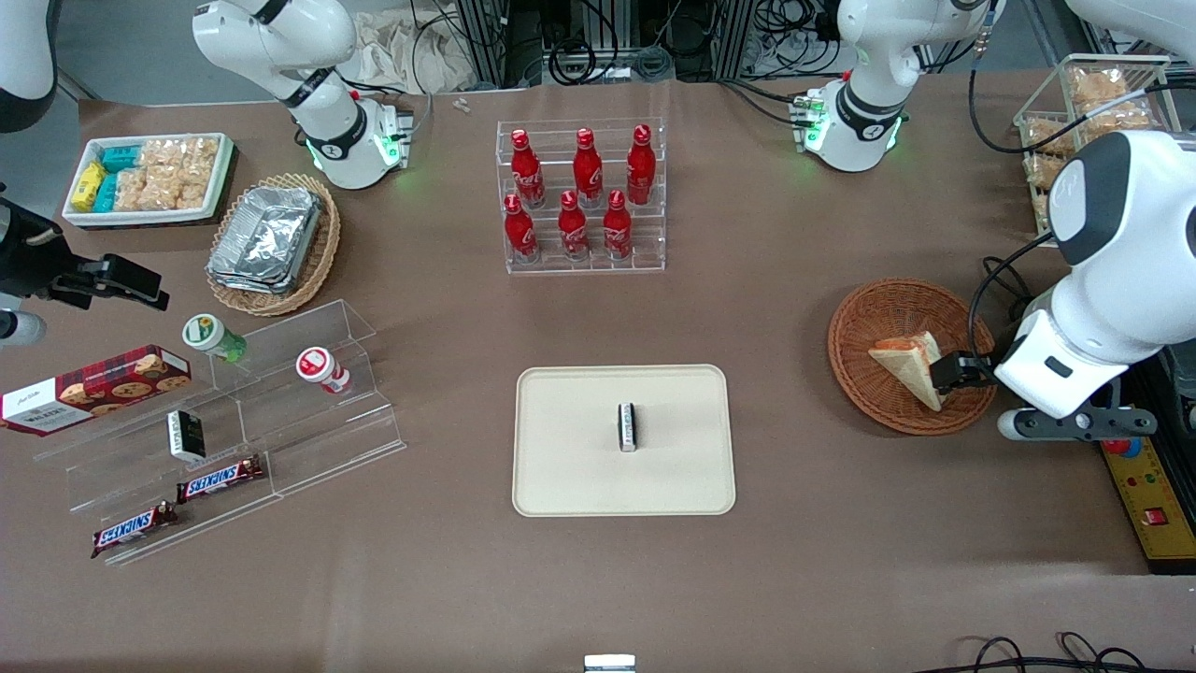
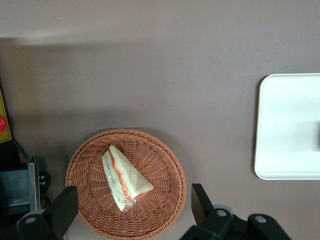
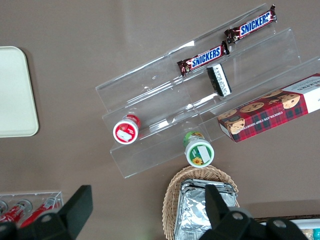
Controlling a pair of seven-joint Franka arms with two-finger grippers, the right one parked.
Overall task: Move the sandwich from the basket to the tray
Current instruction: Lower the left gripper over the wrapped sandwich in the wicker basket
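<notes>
The sandwich (image 1: 911, 365) is a white bread wedge in clear wrap, lying in the round reddish-brown basket (image 1: 860, 318) toward the working arm's end of the table. In the left wrist view the sandwich (image 2: 122, 177) shows its red and green filling edge inside the basket (image 2: 160, 210). My left gripper (image 1: 948, 372) hovers over the basket, open and empty, with its fingers (image 2: 65, 207) spread wide on either side of the sandwich. The cream tray (image 1: 561, 467) lies at the table's middle and also shows in the left wrist view (image 2: 285, 125).
A small black and silver packet (image 1: 627, 426) stands on the tray. A clear rack of red bottles (image 1: 581, 196) stands farther from the front camera than the tray. A yellow control box (image 1: 1154, 505) lies at the table edge beside the working arm.
</notes>
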